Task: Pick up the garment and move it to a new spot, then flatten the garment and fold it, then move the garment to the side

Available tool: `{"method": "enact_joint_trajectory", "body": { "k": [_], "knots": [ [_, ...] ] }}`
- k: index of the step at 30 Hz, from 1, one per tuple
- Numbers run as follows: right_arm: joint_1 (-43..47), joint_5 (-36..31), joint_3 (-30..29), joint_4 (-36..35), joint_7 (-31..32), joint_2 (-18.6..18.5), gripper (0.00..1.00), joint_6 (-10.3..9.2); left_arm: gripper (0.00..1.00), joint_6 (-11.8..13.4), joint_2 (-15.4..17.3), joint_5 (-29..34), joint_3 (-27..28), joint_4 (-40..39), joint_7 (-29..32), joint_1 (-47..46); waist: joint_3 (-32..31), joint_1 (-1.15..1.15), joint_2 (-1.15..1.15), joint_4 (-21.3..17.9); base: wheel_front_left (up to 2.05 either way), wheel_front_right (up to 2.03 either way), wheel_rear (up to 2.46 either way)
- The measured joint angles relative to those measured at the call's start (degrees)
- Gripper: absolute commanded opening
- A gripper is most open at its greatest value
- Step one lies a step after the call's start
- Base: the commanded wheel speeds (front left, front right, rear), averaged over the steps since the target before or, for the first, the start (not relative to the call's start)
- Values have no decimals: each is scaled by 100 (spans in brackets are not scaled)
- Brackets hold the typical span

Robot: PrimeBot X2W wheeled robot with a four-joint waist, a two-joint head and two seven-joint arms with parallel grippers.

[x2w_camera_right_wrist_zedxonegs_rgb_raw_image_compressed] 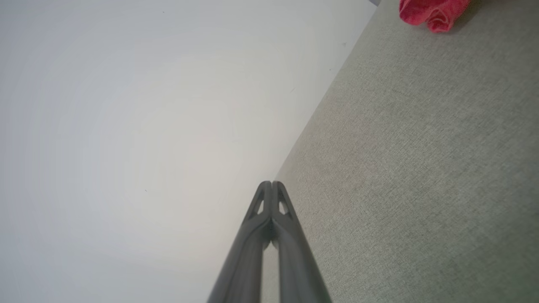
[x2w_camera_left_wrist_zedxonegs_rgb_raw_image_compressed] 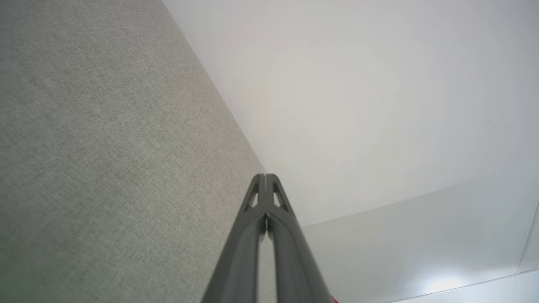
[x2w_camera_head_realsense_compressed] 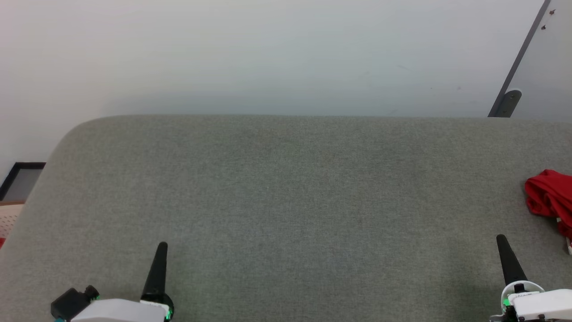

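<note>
- Held well above the grey padded surface (x2w_camera_head_realsense_compressed: 286, 192), our left gripper (x2w_camera_head_realsense_compressed: 162, 248) and right gripper (x2w_camera_head_realsense_compressed: 501, 239) each have their fingers pressed together, holding nothing.
- Beyond the right gripper and apart from it, the garment (x2w_camera_head_realsense_compressed: 548, 197) lies bunched in a red heap on the surface's right side, partly cut off by the head view.
- We judge it light, soft and floppy, so it is likely to sag and drag on the fabric top.
- We would part the right fingers and pinch a raised fold on the heap's near side, since we cannot make out collar or sleeves.
</note>
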Motion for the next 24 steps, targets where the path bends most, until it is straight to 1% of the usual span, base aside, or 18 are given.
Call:
{"method": "enact_joint_trajectory", "body": {
  "k": [24],
  "knots": [
    [-221,1026,-48,115,305,123,0,-1,0,0,-55,-1196,119,141,322,-274,51,0,0,-75,0,0,0]
  ]
}}
